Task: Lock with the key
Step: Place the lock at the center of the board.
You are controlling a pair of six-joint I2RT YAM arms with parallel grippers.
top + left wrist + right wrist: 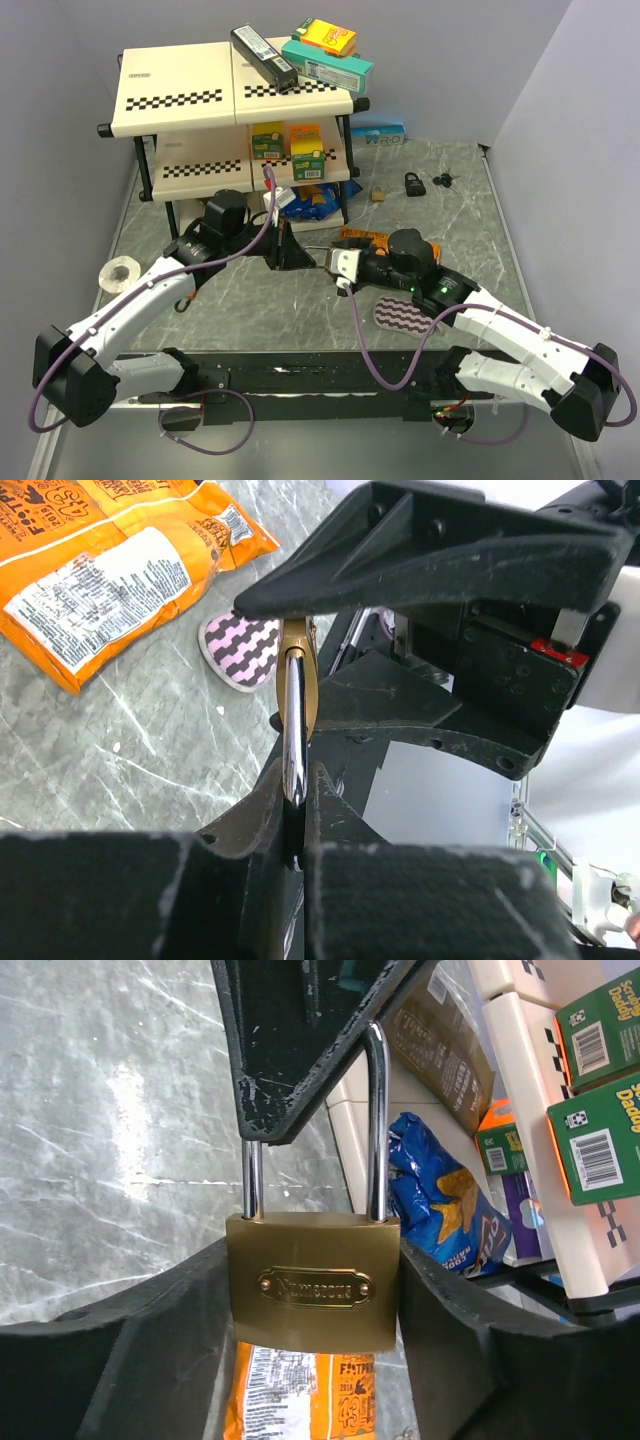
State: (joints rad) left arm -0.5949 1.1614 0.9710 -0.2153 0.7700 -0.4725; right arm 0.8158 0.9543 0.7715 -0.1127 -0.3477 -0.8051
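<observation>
We have the right gripper [312, 1260], jaws clamped on the padlock [312, 1295] body, the left gripper [297, 780] closed on its shackle [377, 1110] just beyond; heavy, rigid, slick, we judge, best held by flat faces; likely keys [443, 180] far beyond both

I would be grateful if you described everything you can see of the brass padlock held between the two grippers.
The brass padlock has a rectangular, brushed, gold-coloured body with a small oval nameplate screwed to its face. Its polished steel shackle points sideways toward the left gripper, and both legs appear seated in the body. It is held off the table: the right gripper clamps the body's sides and the left gripper pinches the shackle. No keyhole or key shows.
</observation>
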